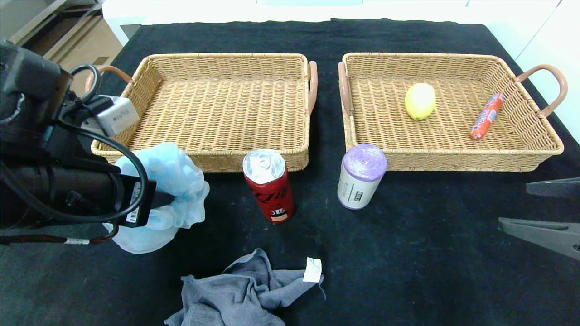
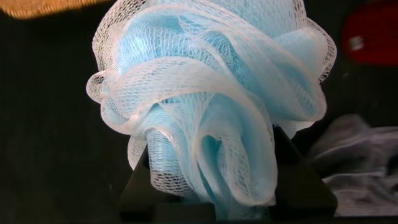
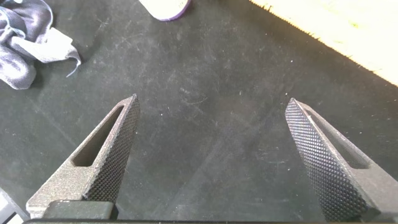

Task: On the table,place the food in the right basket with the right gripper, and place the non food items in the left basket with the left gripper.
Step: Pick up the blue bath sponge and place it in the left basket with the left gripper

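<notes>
- We see the tabletop (image 1: 408, 253) carrying two baskets; the left basket (image 1: 217, 68) is empty, while the right basket (image 1: 453, 154) holds the lemon (image 1: 420, 101) and sausage (image 1: 486, 116).
- Our left gripper (image 1: 165, 199), at nine o'clock, pinches the bath sponge (image 1: 174, 176), likely to carry it to that empty basket.
- Our right gripper (image 3: 211, 155) waits wide at three o'clock.
- Soda can (image 1: 268, 185), purple roll (image 1: 361, 176) and grey cloth (image 1: 244, 294) remain unsorted.

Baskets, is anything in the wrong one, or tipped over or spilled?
No, nothing stands out. The right basket holds only food: the lemon and the sausage. The left basket holds nothing. The soda can and purple roll stand upright on the table.
</notes>
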Motion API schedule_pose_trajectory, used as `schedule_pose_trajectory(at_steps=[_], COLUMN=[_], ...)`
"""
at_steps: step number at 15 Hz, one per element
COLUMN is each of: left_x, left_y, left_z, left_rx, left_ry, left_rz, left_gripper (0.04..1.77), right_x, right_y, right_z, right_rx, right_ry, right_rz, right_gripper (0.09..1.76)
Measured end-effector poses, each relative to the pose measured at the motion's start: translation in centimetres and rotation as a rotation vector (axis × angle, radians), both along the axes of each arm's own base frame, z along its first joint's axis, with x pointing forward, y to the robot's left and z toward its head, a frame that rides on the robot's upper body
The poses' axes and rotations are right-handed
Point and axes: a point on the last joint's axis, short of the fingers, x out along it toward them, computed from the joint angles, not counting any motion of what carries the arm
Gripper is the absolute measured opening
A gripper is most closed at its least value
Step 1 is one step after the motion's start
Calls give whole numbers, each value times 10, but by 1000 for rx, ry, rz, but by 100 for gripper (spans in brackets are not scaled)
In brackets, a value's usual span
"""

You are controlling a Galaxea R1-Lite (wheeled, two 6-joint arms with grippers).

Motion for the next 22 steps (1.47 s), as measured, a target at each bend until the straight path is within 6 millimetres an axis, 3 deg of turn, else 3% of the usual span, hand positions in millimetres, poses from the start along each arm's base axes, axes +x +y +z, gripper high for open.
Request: schedule_pose_trajectory(at_steps=[8,13,17,22], left_x=[-3,7,34,87], left_y=[-1,-4,-4,4], left_z=[63,88,97,89], left_rx=[-142,-180,-178,-141], left_ry=[-191,-277,-335,-412], left_rz=[-95,-122,-90,-53], left_gripper=[68,67,67,66], right_x=[-4,-4,-5,-6], right_y=[-1,-1,-1,-1], right_z=[2,3,4,4], right_rx=[3,4,5,5], right_ry=[-16,-19,-26,-27], right_rz=[0,-2,-3,-4], right_gripper=[171,171,171,171])
